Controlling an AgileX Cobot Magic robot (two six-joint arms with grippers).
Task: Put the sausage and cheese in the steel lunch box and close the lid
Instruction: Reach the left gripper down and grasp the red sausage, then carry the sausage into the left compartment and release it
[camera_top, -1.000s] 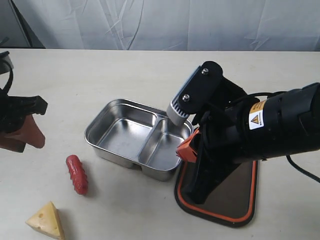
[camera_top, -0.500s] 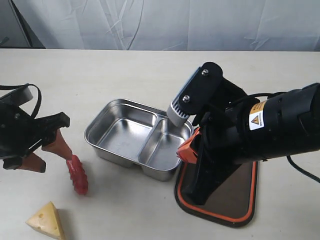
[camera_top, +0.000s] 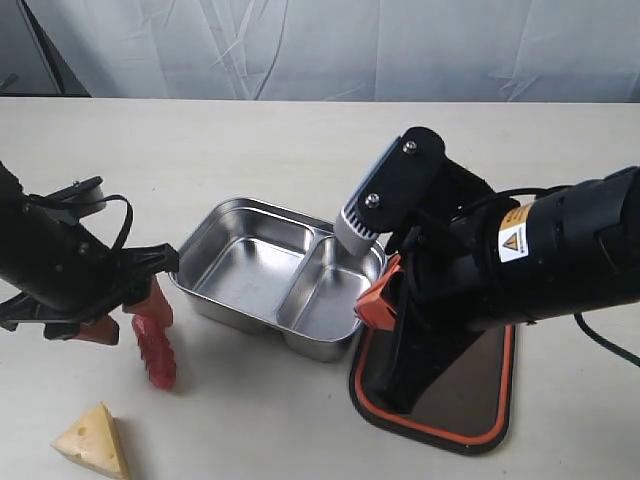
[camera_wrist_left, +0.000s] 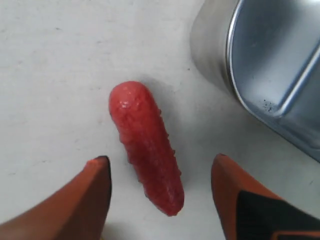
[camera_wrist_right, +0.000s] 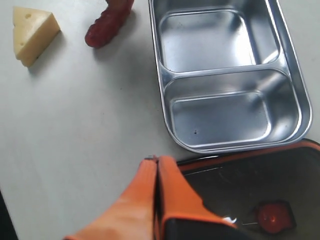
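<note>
Left gripper is spread wide with nothing in it, one orange finger on each side of the sausage. The sausage lies flat on the desk, just beside the steel lunch box, toward the desk edge nearest the exterior camera.

I'd call the grab the step in hand. The fingers look a bit toward one end (going by the wrist view), so I'd shift over the fat middle, drop low, then close across the ridges.

Right gripper is pinched shut on nothing, by the lid. The cheese sits further toward that same edge.

The left fingertips are still above the desk, and the right arm hides part of the lid and one box corner.
</note>
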